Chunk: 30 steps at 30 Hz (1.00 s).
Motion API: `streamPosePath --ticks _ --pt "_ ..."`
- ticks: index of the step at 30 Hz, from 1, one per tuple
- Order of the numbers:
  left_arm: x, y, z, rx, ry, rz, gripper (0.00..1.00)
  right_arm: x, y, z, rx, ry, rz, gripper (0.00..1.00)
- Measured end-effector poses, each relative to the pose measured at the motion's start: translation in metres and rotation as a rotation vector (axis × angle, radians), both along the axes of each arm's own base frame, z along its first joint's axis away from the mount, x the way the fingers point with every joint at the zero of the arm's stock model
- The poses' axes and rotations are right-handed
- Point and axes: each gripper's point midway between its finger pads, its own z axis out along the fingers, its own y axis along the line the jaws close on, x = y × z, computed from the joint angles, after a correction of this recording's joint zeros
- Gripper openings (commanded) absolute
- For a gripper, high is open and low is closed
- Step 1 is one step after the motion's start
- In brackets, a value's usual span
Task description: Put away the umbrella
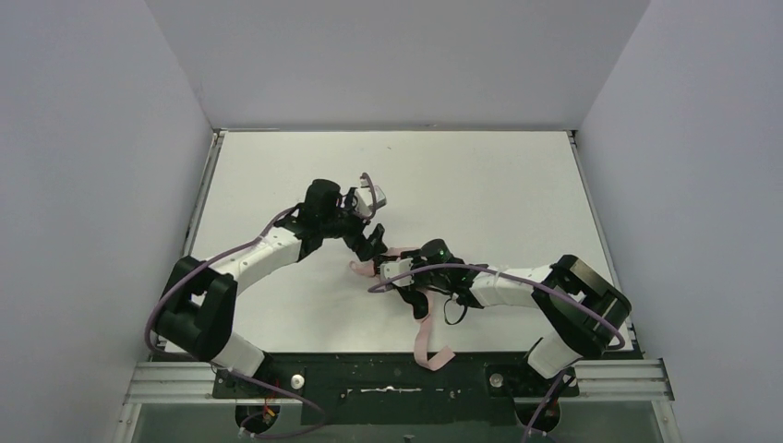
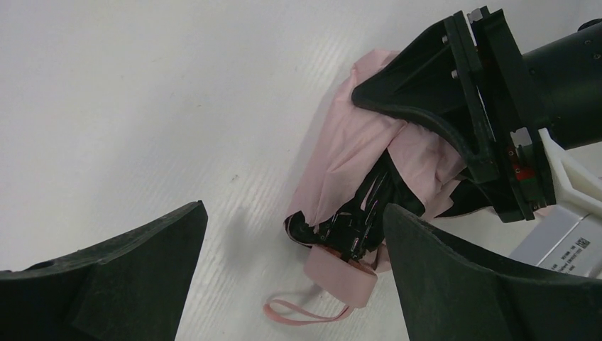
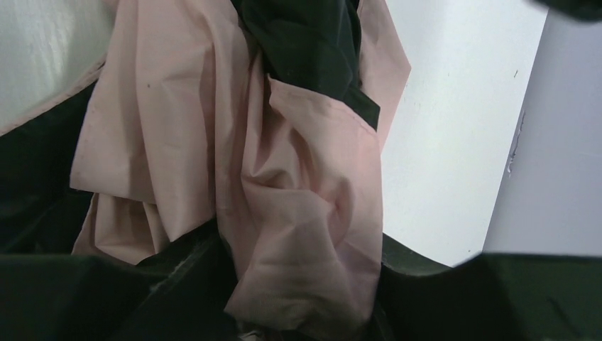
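The umbrella (image 1: 358, 269) lies at mid table, its pale pink fabric (image 2: 355, 142) crumpled round black ribs. Its pink handle (image 2: 341, 273) and thin wrist loop (image 2: 298, 313) rest on the table. A long pink strap (image 1: 424, 338) trails toward the front edge. My right gripper (image 1: 392, 269) is shut on the fabric; one black finger (image 2: 426, 92) presses on it, and fabric (image 3: 298, 213) fills the right wrist view between the fingers (image 3: 106, 298). My left gripper (image 1: 373, 243) is open and hovers just above the handle end (image 2: 294, 209), touching nothing.
The white table (image 1: 499, 185) is walled by pale panels at the back and both sides. A black rail (image 1: 397, 378) runs along the near edge by the arm bases. The two arms meet close together at mid table.
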Motion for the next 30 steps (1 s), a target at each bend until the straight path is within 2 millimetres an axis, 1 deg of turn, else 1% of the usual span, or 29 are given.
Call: streamPosePath --ticks 6,10,15,19,24,27,30 --pt "-0.005 -0.016 -0.025 0.011 0.121 -0.106 0.94 -0.001 0.001 0.001 -0.008 -0.008 0.01 0.08" --pt "-0.013 -0.017 -0.042 0.031 0.188 -0.146 0.94 -0.002 0.0 0.001 -0.01 -0.009 0.013 0.08" --pt "-0.026 -0.021 -0.057 0.065 0.246 -0.19 0.95 -0.002 0.0 0.001 -0.011 -0.009 0.013 0.08" --pt "-0.028 -0.029 -0.067 0.086 0.267 -0.219 0.93 -0.002 0.0 0.001 -0.011 -0.008 0.014 0.08" --pt "-0.033 -0.035 -0.079 0.104 0.31 -0.245 0.83 -0.002 0.0 0.001 -0.012 -0.008 0.014 0.08" --pt "-0.038 -0.037 -0.084 0.109 0.323 -0.264 0.71 -0.003 0.0 0.001 -0.013 -0.009 0.014 0.08" --pt "-0.04 -0.04 -0.087 0.119 0.318 -0.282 0.58 -0.003 0.0 0.001 -0.016 -0.012 0.01 0.11"
